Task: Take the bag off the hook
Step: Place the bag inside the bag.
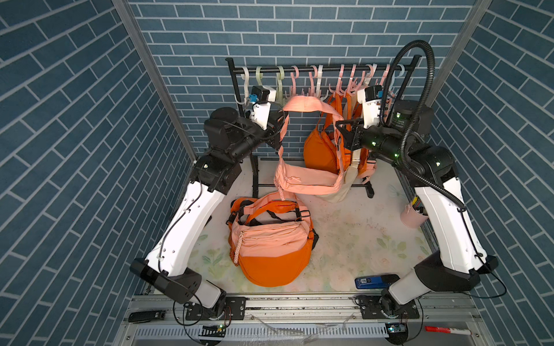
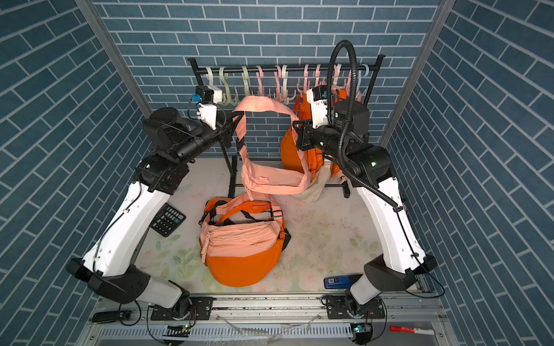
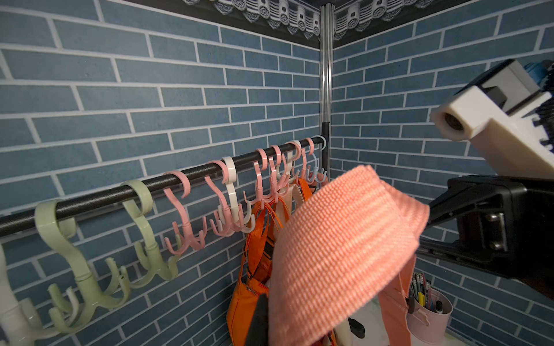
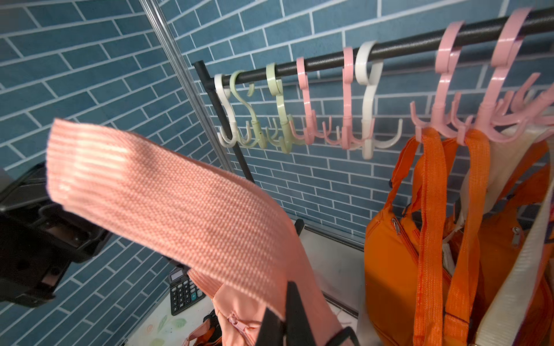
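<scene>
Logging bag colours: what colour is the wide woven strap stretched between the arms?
The wide woven strap is salmon pink, clearest in the right wrist view.

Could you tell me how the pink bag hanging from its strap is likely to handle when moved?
Probably floppy: the pink bag sags and folds below its strap. Likely light, as its body looks flat and empty. It may swing, hanging from the strap alone.
</scene>
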Controlling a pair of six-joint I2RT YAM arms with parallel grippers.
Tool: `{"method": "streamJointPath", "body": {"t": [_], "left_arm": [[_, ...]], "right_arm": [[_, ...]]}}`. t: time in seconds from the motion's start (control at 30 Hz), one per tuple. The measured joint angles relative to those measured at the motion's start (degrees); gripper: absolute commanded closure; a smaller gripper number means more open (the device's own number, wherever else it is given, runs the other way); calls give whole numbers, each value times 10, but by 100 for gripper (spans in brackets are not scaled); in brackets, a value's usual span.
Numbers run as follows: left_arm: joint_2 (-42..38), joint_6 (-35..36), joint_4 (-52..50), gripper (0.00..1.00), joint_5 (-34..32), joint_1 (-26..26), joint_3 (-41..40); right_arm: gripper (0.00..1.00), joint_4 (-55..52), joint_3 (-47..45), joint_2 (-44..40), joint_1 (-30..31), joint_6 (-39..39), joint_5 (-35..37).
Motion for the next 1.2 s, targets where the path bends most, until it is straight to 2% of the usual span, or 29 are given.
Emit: {"method": "streamJointPath", "body": {"t": [0.2, 0.5, 0.73, 0.97, 1.2], "left_arm": [[-89, 13, -15, 100, -25, -2, -80], [-195, 41, -62, 100, -43, -8, -160], [-263, 64, -110, 100, -50, -11, -191], [-337, 67, -147, 100, -50, -12, -208], [-390, 70, -198, 100, -63, -12, -226]], "right_arm": [[100, 3, -68, -57, 52, -31, 69], [100, 12, -143, -103, 121, -70, 116], [100, 20, -181, -148, 195, -102, 163], [100, 26, -193, -157, 283, -134, 223], [100, 41, -235, -163, 330, -157, 255]]}}
